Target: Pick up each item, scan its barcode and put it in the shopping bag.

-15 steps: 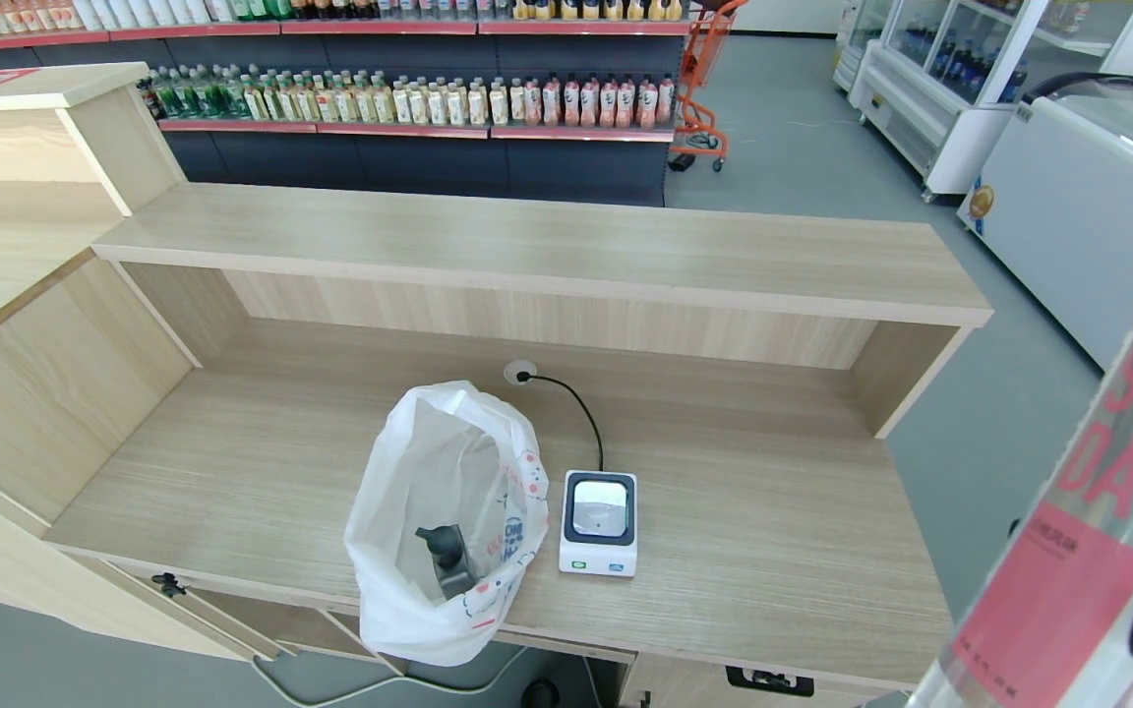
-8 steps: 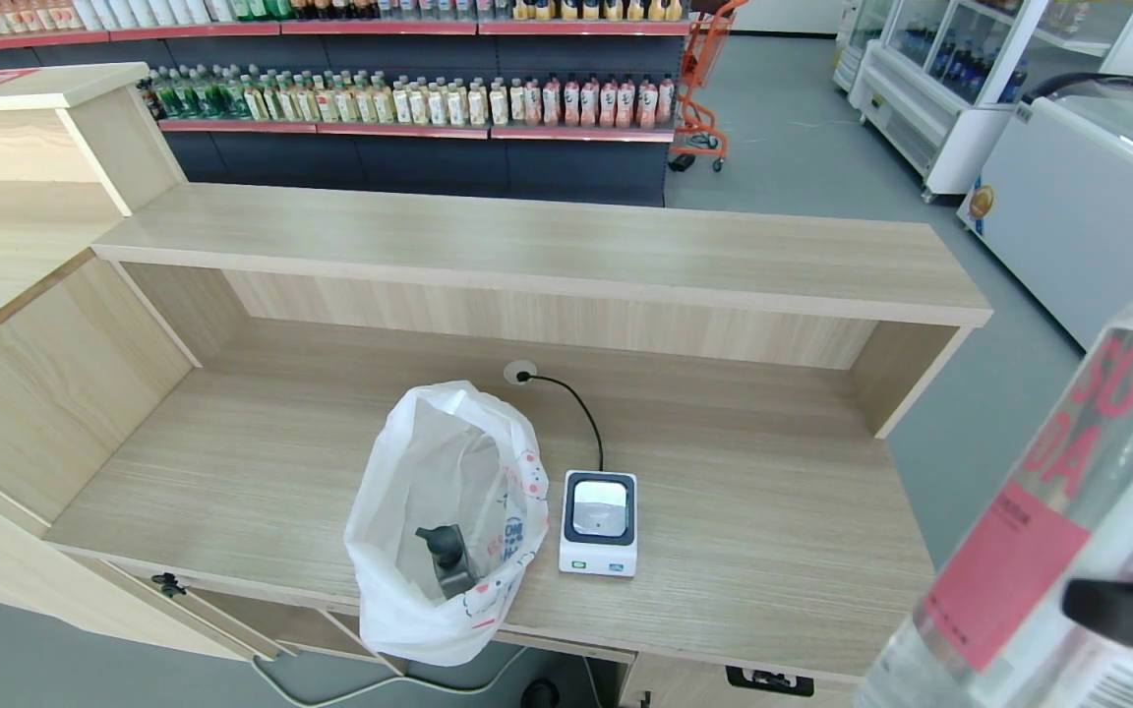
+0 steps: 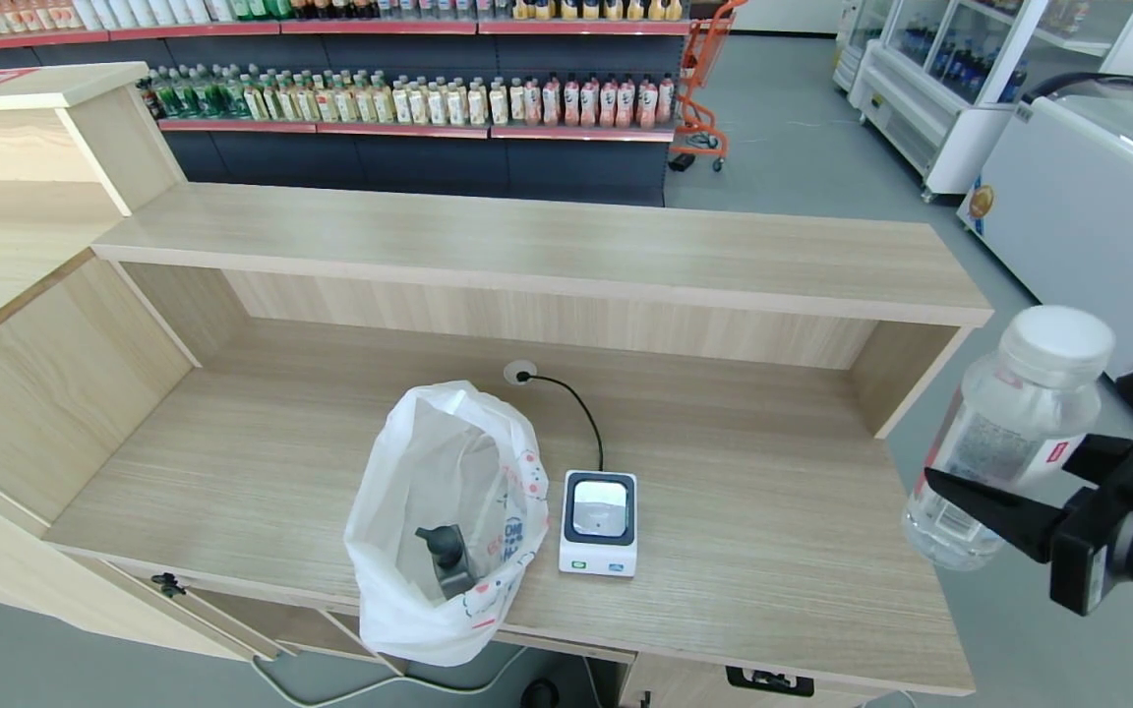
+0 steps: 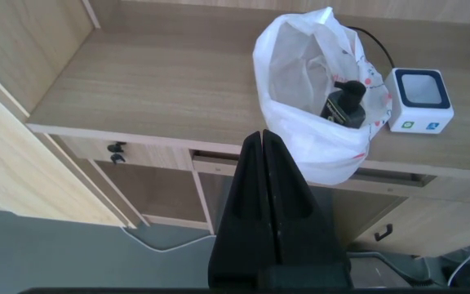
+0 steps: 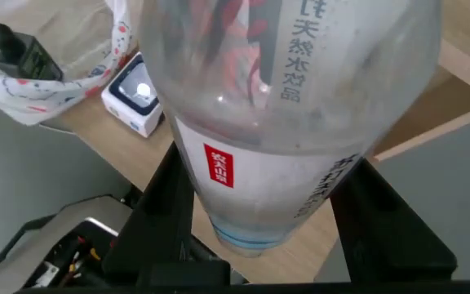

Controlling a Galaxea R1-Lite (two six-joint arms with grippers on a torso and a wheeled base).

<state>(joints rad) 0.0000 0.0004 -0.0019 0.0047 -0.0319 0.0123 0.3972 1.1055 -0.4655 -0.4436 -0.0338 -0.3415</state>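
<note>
Since the earlier frames, the clear bottle [image 3: 1009, 433] has been carried away from the head camera, where only its pink label was seen at the right edge. Its full length, with the white cap uppermost, is now seen, tilted slightly. It is clamped about its lower body by the right gripper [image 3: 1029, 477], one black finger [image 3: 975, 503] being laid across the near side. In the right wrist view the bottle [image 5: 284, 122] is seen gripped between the two fingers of the right gripper [image 5: 272, 224]. It is held in the air off the right end of the wooden counter [image 3: 773, 511], well apart from the scanner [image 3: 599, 521]. That scanner is stood just beside the white shopping bag [image 3: 399, 472], and a black cable [image 3: 578, 403] is run from it to a hole in the counter. The bag is stood open near the front edge, and a dark pump bottle [image 3: 448, 559] is seen inside it; bag and scanner have been left unmoved. The left gripper [image 4: 262, 196] is held in front of the counter, higher than its top, its fingers pressed together with nothing between them.
</note>
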